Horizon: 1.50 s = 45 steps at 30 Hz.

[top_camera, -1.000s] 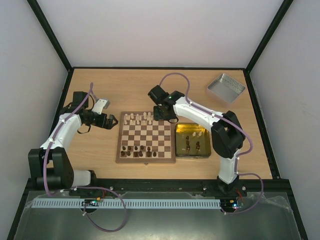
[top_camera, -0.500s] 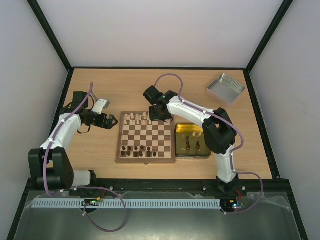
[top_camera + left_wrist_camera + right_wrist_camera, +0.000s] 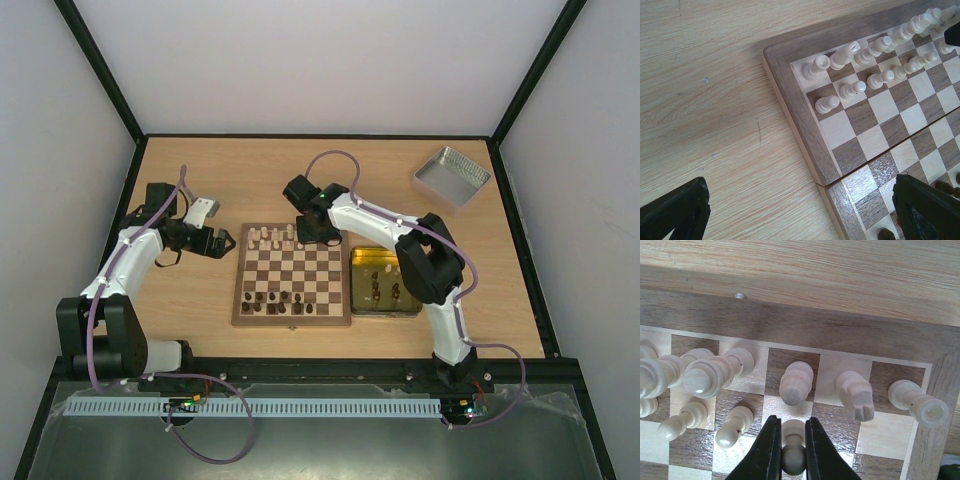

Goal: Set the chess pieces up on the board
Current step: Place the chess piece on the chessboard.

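Note:
The board (image 3: 293, 318) lies in the middle of the table. Cream chess pieces (image 3: 277, 237) stand in its two far rows and dark ones (image 3: 275, 300) along its near rows. My right gripper (image 3: 315, 232) is over the far right part of the board. In the right wrist view it (image 3: 793, 457) is shut on a cream pawn (image 3: 793, 456), upright over the light second-row square in front of a cream bishop (image 3: 796, 382). I cannot tell whether its base touches the board. My left gripper (image 3: 222, 243) hangs open and empty at the board's left edge (image 3: 800, 115).
A yellow tin (image 3: 362, 262) right of the board holds several dark pieces and a few cream ones. A silver lid (image 3: 452, 175) lies at the far right. A cream knight (image 3: 856, 395) and rook (image 3: 917, 402) stand right of the bishop.
My right gripper has moved a little to the left along the board's far rows, and its elbow has swung left. The left arm has not moved.

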Available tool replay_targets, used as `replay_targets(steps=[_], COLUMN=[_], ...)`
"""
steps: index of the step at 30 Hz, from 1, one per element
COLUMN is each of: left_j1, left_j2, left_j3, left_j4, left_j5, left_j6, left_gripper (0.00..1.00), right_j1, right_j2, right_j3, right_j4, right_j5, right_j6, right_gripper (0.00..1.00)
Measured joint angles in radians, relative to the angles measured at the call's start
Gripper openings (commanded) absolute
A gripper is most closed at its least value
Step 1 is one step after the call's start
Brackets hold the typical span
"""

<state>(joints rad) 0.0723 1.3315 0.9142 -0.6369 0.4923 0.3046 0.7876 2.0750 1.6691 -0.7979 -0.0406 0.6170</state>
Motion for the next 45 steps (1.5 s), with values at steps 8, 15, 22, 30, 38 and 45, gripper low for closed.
replay_targets(steps=[8, 15, 22, 30, 38, 45], left_j1=[0.000, 0.000, 0.000, 0.000, 0.000, 0.000], left_j2=[0.000, 0.000, 0.000, 0.000, 0.000, 0.000], left_j3=[0.000, 0.000, 0.000, 0.000, 0.000, 0.000], left_j4=[0.000, 0.000, 0.000, 0.000, 0.000, 0.000], left_j5=[0.000, 0.000, 0.000, 0.000, 0.000, 0.000], left_j6=[0.000, 0.000, 0.000, 0.000, 0.000, 0.000], left_gripper=[0.99, 0.99, 0.99, 0.99, 0.99, 0.99], right_j1=[0.000, 0.000, 0.000, 0.000, 0.000, 0.000], right_j2=[0.016, 0.035, 0.035, 0.037, 0.037, 0.037], right_j3=[0.001, 0.003, 0.005, 0.009, 0.010, 0.010], right_j4=[0.006, 0.018, 0.019, 0.019, 0.020, 0.020], right_j5=[0.000, 0.000, 0.000, -0.001, -0.007, -0.013], right_j6=[0.000, 0.000, 0.000, -0.001, -0.001, -0.001], right_gripper=[0.07, 0.08, 0.11, 0.14, 0.15, 0.15])
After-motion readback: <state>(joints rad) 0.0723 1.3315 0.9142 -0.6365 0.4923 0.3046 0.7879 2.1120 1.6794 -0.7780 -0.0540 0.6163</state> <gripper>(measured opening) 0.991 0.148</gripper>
